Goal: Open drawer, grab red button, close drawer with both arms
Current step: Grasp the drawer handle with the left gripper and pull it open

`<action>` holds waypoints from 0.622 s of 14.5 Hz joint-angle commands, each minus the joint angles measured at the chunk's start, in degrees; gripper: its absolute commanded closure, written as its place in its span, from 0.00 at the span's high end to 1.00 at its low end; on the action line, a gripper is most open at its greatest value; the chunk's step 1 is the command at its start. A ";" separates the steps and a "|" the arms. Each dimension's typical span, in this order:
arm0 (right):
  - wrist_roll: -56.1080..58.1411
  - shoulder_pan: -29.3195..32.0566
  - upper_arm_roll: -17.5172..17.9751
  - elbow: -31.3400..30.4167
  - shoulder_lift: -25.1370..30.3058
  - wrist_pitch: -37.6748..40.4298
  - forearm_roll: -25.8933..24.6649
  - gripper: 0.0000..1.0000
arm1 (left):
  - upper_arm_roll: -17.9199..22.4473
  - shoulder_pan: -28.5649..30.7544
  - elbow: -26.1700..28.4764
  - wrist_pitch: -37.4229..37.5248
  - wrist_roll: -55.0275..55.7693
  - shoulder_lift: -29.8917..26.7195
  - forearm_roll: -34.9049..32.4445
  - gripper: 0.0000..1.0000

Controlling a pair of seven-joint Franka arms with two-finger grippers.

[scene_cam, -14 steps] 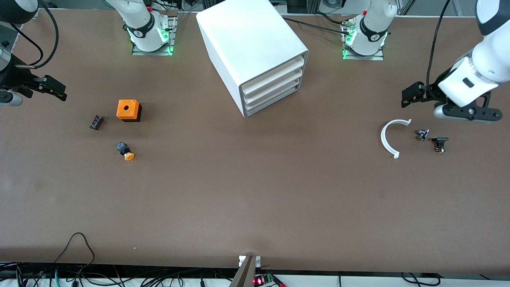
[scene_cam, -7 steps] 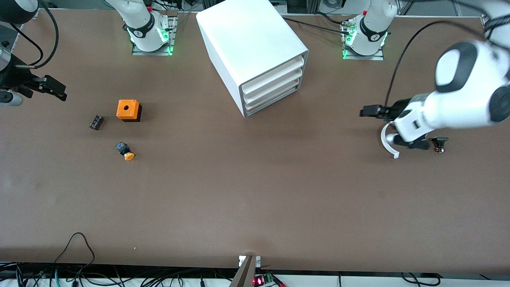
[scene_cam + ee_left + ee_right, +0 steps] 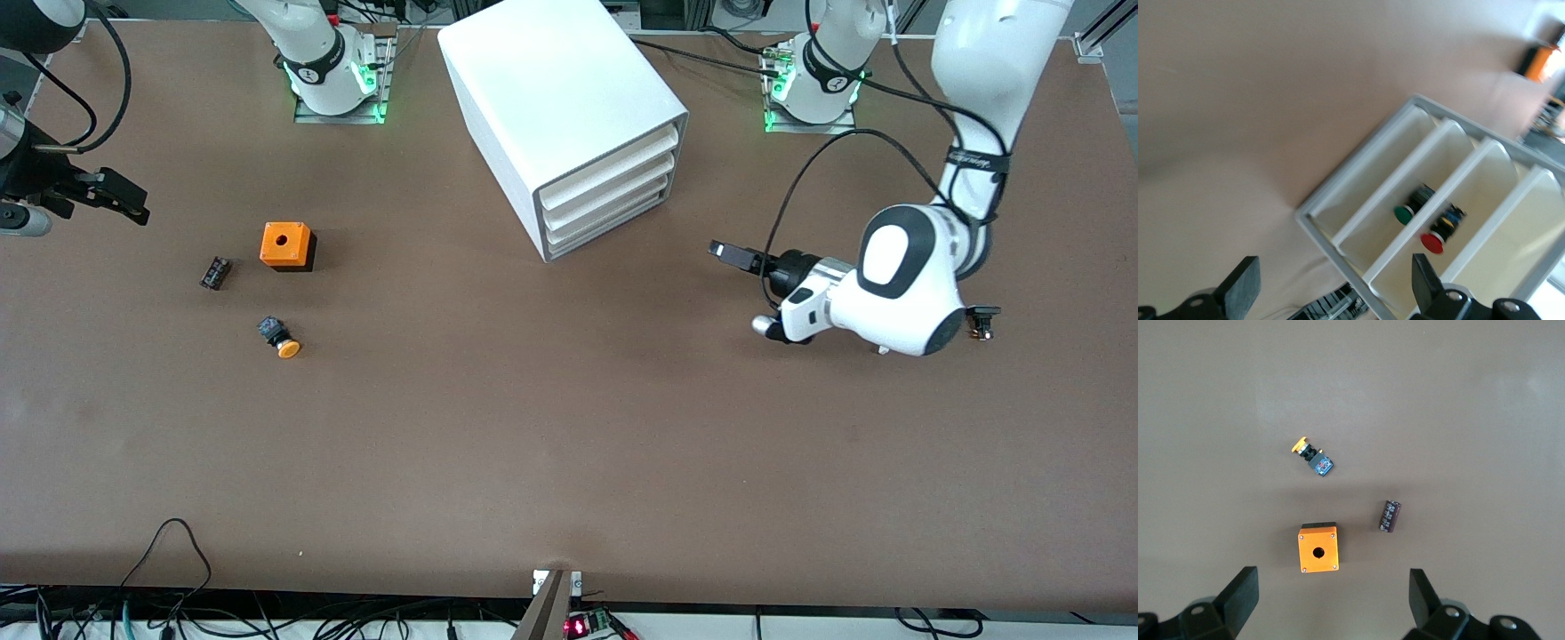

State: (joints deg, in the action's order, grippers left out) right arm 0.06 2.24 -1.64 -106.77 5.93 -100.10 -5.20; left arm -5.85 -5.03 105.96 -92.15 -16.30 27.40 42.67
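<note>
Drawer [image 3: 613, 220] lowest in white cabinet [image 3: 551, 98], flush shut; nothing done yet. Left hand [image 3: 738, 258] released, over bare tabletop [image 3: 569, 427] toward left arm's end, facing cabinet front. Red button [image 3: 1438, 233] visible through drawer fronts in left wrist view, beside green-capped one [image 3: 1411, 207]. Right hand [image 3: 1331, 600] released, waiting over orange box [image 3: 1317, 548].

The left hand [image 3: 734, 256] hangs open low over the counter's middle, while the right hand [image 3: 120, 197] waits open at its end.
</note>
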 commanded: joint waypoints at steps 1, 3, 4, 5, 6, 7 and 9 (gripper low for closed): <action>0.91 0.14 -0.64 -0.98 0.92 0.43 0.98 1.00 | 0.05 -1.65 7.22 -2.24 -11.44 0.19 5.48 1.00; 0.90 0.14 -0.64 -0.89 0.75 0.43 1.07 1.00 | -2.22 -1.92 10.57 -4.09 -15.67 0.72 7.68 1.00; 0.90 0.14 -0.64 -0.89 0.75 0.43 1.07 1.00 | -3.36 -2.00 11.54 -4.27 -16.39 0.81 8.91 1.00; 0.90 0.14 -0.64 -0.89 0.75 0.52 1.07 1.00 | -4.51 -2.09 12.24 -4.27 -16.48 0.72 10.31 0.99; 0.90 0.14 -1.08 -0.89 0.75 0.78 1.07 1.00 | -5.30 -2.18 12.68 -4.27 -16.48 0.55 11.28 0.99; 0.90 0.14 -1.60 -0.89 0.75 1.22 1.07 1.00 | -6.35 -2.18 12.95 -4.27 -16.48 0.46 11.90 0.98; 0.90 0.14 -1.69 -0.81 0.75 1.22 1.07 1.00 | -7.76 -2.18 13.13 -4.53 -16.48 0.11 12.70 0.96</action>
State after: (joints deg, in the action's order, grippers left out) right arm 0.07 2.24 -2.87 -106.93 5.86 -99.29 -5.19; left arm -12.78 -7.14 117.50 -95.78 -31.26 29.36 53.56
